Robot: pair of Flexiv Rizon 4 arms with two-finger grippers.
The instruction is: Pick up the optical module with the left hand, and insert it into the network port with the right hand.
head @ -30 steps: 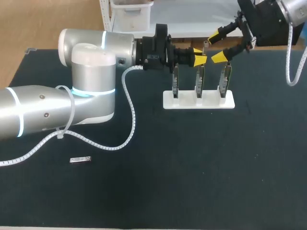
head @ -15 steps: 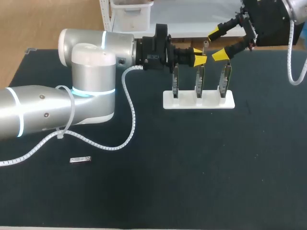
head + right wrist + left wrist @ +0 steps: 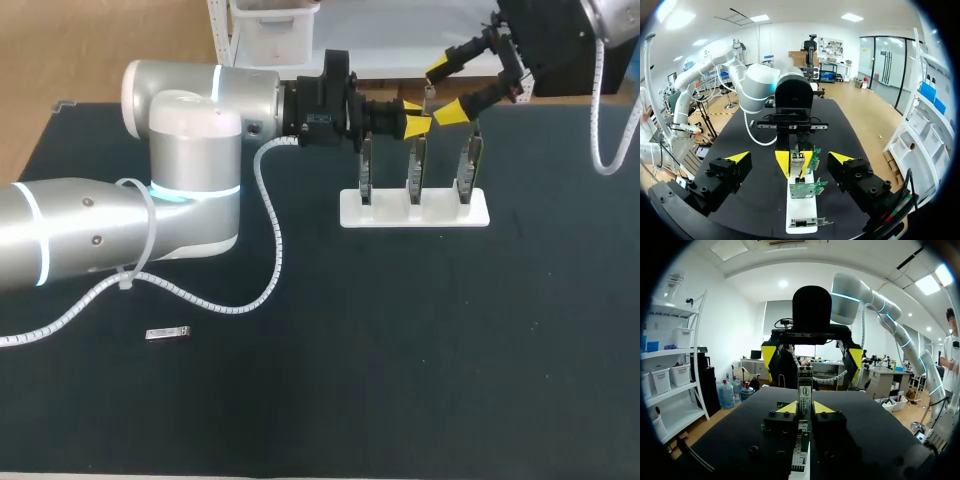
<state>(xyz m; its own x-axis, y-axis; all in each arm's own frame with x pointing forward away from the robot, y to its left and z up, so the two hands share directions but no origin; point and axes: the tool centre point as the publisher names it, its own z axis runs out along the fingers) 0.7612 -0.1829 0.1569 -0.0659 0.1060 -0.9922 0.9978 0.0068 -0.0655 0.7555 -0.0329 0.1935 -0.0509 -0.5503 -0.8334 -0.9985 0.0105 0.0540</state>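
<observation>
My left gripper [image 3: 416, 118] hovers above the middle network card [image 3: 416, 168] and is shut on a small silver optical module [image 3: 428, 94] that sticks up from its yellow tips. In the left wrist view the module [image 3: 804, 388] stands upright in that gripper [image 3: 806, 408]. My right gripper [image 3: 446, 91] is open, its fingers spread on either side of the module without touching it. The right wrist view has the module [image 3: 798, 160] straight ahead between its own wide fingers [image 3: 738, 157], still in the left gripper [image 3: 794, 162].
A white base [image 3: 415, 211] at the table's back holds three upright network cards, the outer ones on the left [image 3: 366, 168] and right [image 3: 468, 165]. A second silver module [image 3: 168, 333] lies flat near the front left. My left arm's white cable [image 3: 270, 240] loops over the mat.
My right gripper has shifted slightly up and to the left, closer around the held module. The left arm and its module have stayed still.
</observation>
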